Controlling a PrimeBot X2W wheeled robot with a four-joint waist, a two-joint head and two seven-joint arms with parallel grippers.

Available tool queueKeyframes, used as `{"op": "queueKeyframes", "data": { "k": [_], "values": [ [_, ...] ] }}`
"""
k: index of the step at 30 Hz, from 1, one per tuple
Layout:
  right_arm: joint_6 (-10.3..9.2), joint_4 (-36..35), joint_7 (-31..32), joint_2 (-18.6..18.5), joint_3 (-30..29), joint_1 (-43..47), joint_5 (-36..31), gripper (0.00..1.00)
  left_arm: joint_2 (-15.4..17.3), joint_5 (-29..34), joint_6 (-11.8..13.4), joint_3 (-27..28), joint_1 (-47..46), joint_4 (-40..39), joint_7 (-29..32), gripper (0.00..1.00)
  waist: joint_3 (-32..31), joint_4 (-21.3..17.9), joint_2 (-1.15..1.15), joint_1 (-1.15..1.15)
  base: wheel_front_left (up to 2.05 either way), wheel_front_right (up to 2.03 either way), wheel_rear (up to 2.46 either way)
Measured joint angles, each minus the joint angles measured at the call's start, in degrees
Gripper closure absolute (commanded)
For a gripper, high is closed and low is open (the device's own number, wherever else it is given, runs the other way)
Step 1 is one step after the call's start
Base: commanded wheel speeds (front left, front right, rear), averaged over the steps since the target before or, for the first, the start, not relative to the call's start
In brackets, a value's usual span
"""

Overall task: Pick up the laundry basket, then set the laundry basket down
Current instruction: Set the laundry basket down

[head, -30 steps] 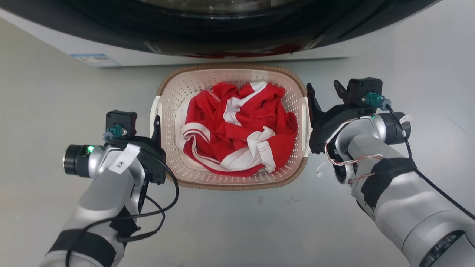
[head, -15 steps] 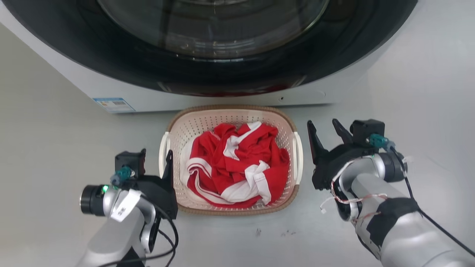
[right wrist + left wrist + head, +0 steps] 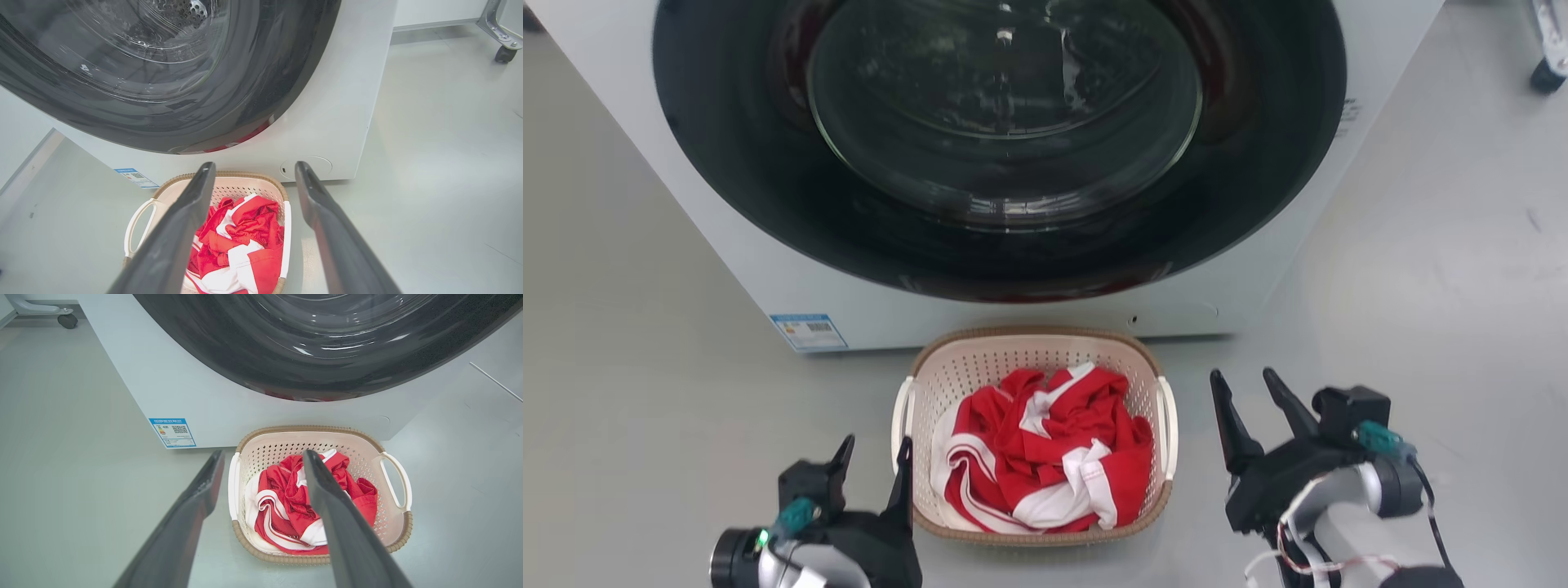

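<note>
Head view: right pincer [image 3: 1242, 376] farther from basket [image 3: 1029, 333].

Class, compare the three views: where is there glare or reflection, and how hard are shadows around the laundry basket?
Head view: small glints on the washing machine door; soft, faint shadow beside the laundry basket. Left wrist view: white glare streaks on the door; the left claw looms large. Right wrist view: pale reflections across the door.
</note>
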Motion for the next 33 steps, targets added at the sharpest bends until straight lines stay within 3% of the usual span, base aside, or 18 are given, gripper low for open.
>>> {"op": "queueKeyframes", "data": {
  "k": [6,17,33],
  "values": [
    [-0.01,-6.1,0.0,-0.1,-5.6,8.7,-4.9,0.00,1.4,3.1,0.4,3.7,8.5,-7.3,0.0,0.00,-4.8,-0.1,0.00,0.00,0.00,0.00,0.00],
    [-0.18,-17.4,0.0,0.2,-14.7,21.1,-14.4,0.00,1.7,10.6,0.4,15.4,20.5,-18.2,0.0,0.00,-11.0,-1.0,0.00,0.00,0.00,0.00,0.00],
    [-0.18,-29.8,0.0,2.8,-23.2,32.5,-24.1,0.00,-1.6,18.5,0.4,20.3,30.3,-31.4,0.0,0.00,-13.9,-2.5,0.01,0.01,0.00,0.00,0.00]
  ]
}}
